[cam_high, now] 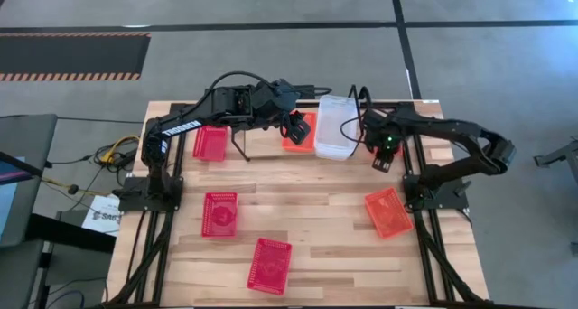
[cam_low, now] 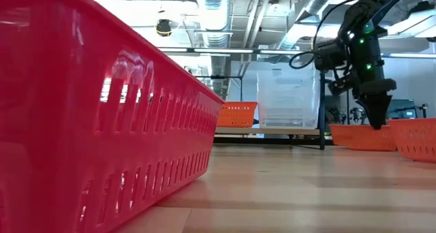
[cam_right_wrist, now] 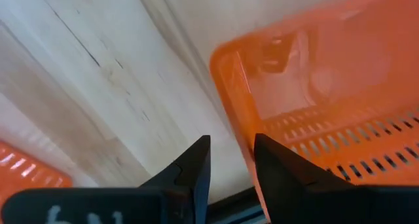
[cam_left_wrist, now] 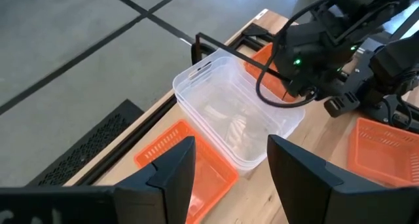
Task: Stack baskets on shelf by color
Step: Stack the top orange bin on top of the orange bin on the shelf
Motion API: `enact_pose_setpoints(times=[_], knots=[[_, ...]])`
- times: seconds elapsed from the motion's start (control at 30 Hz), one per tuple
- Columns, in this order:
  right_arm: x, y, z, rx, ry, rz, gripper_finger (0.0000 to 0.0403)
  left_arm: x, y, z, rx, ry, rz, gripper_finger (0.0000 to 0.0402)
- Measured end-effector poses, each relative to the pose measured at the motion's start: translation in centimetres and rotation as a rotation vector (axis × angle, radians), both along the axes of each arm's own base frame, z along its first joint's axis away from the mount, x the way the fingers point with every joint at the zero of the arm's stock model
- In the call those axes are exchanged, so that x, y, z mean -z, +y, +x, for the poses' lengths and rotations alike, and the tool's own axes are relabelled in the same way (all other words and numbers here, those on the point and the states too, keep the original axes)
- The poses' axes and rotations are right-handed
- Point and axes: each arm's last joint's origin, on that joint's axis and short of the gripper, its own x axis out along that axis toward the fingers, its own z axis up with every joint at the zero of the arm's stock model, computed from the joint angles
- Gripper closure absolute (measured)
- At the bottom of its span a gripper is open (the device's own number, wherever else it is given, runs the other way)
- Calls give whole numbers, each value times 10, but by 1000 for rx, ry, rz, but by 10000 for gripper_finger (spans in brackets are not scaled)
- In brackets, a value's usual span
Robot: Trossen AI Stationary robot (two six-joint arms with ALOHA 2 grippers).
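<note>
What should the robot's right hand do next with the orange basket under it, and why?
Probably lower a little and close on the rim. The right gripper is open and points down at the near wall of the orange basket, one finger on each side of that edge, holding nothing yet. The left gripper hovers open above another orange basket beside the clear baskets.

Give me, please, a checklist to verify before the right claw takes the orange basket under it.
1. Right claw open: ok.
2. Right claw above the orange basket, at its corner: ok.
3. Basket wall between its fingers: cannot tell.
4. Left claw open and empty, near the clear baskets: ok.
5. Clear baskets nested together: ok.
6. Red baskets stacked: not ok, they lie apart.
</note>
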Motion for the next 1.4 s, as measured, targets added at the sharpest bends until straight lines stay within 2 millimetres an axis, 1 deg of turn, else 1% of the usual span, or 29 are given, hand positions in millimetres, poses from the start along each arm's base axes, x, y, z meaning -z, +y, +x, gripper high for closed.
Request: enact_pose_setpoints(times=[0.17, 0.23, 0.33, 0.43, 0.47, 0.57, 0.7, 0.9, 0.97, 1.17, 1.3, 1.4], knots=[[9, -5, 6, 0, 27, 23, 266, 0, 0, 0, -2, 0, -2, 224], [11, -5, 6, 0, 37, 31, 275, 0, 0, 0, -3, -1, -3, 224], [12, -5, 6, 6, 43, 32, 310, 0, 0, 0, -7, -5, -9, 224], [9, -3, 5, 23, 33, 22, 372, 0, 0, 0, -8, -5, -9, 224], [7, -2, 4, 27, 29, 18, 384, 0, 0, 0, -8, -5, -9, 224], [-1, 5, -2, 55, 34, 22, 387, 0, 0, 0, -7, -6, -9, 224], [-24, 19, -7, 81, 10, -3, 396, 0, 0, 0, -7, -5, -9, 224], [-73, 53, -16, 124, -106, -70, 399, 0, 0, 0, -7, -5, -9, 224], [-92, 65, -19, 128, -185, -97, 400, 0, 0, 0, -7, -5, -8, 224], [-148, 97, -33, 95, -510, -127, 401, 0, 0, 0, -13, -3, -2, 224], [-177, 113, -40, 30, -704, -118, 401, 0, 2, 0, -17, -3, -1, 224], [-195, 122, -39, -50, -821, -91, 401, 0, 4, 0, -14, 3, 6, 224]])
